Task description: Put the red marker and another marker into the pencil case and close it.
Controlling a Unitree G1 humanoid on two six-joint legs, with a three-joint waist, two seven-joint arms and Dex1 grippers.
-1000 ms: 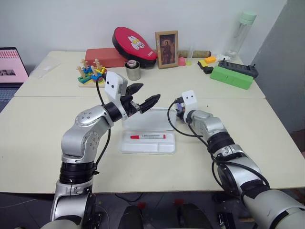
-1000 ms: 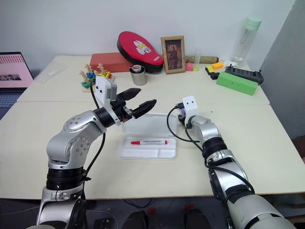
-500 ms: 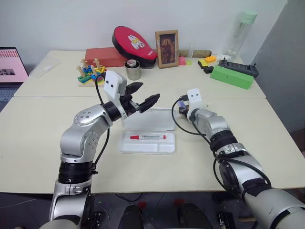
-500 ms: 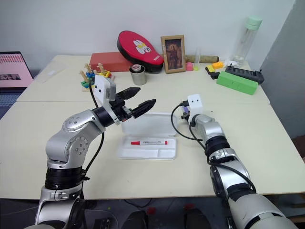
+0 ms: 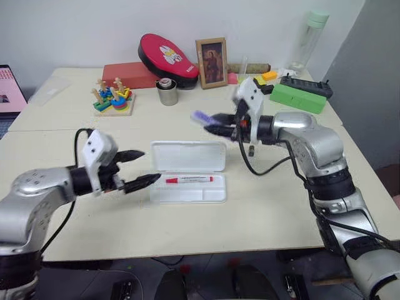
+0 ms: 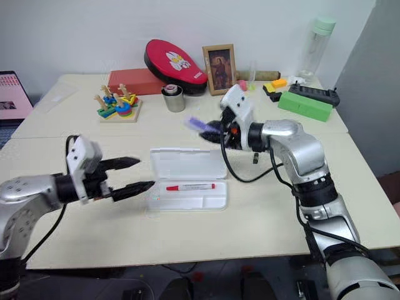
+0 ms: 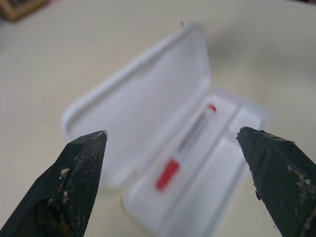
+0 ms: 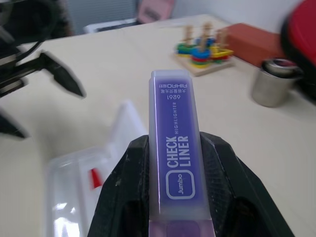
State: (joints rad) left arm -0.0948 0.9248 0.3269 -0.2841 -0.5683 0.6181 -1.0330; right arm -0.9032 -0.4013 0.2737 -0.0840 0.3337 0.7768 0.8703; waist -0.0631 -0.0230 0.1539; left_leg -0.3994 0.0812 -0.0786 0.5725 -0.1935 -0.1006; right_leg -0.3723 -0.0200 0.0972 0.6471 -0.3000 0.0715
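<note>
Open pencil case [image 5: 187, 172] holding red marker [image 5: 189, 180], right fingers [image 8: 237, 182] clamped on purple marker [image 8: 175, 163], left fingers [image 7: 81, 168] apart

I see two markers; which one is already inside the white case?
The slim white marker with the red cap; the stubby purple highlighter is held by the right gripper.

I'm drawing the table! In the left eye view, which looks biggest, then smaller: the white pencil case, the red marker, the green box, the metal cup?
Biggest to smallest, as they look:
1. pencil case
2. green box, though it sits farther back
3. red marker
4. metal cup, unsure against the marker: shorter but fatter, and farther away
</note>
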